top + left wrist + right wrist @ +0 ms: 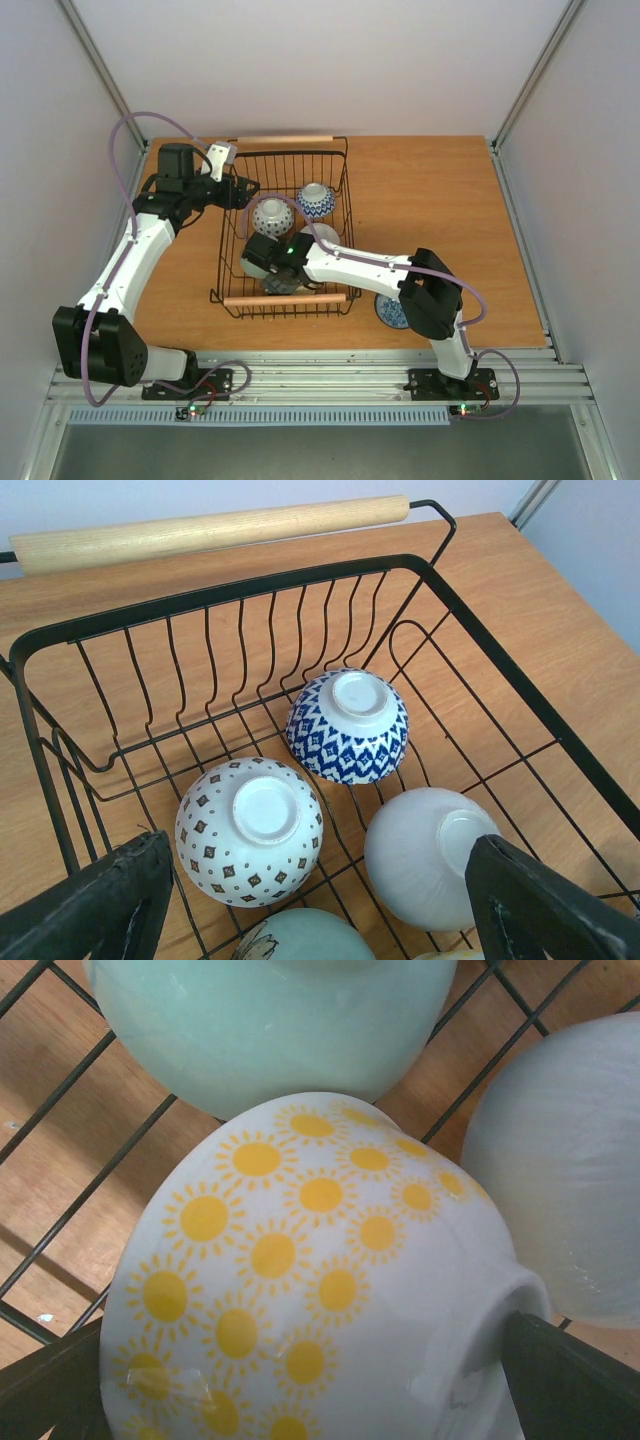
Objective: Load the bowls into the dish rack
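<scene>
Seemingly placing: wide-open right gripper (315,1400) straddles the sun-patterned bowl (290,1280), frame centre, in the dish rack (285,298); left gripper (320,920) open, empty. Next: lift clear.

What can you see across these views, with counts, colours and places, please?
dish rack: one, black wire with wooden handles, table centre.
bowls in rack: five, upside down: blue-and-white, dotted white, plain white, pale green, yellow-sun.
loose bowl: one, blue patterned, on table right of rack, partly under right arm.
table: one, orange-brown wood.
left gripper: one, black, open, over rack's far-left.
right gripper: one, black, open, fingers flanking yellow-sun bowl.
</scene>
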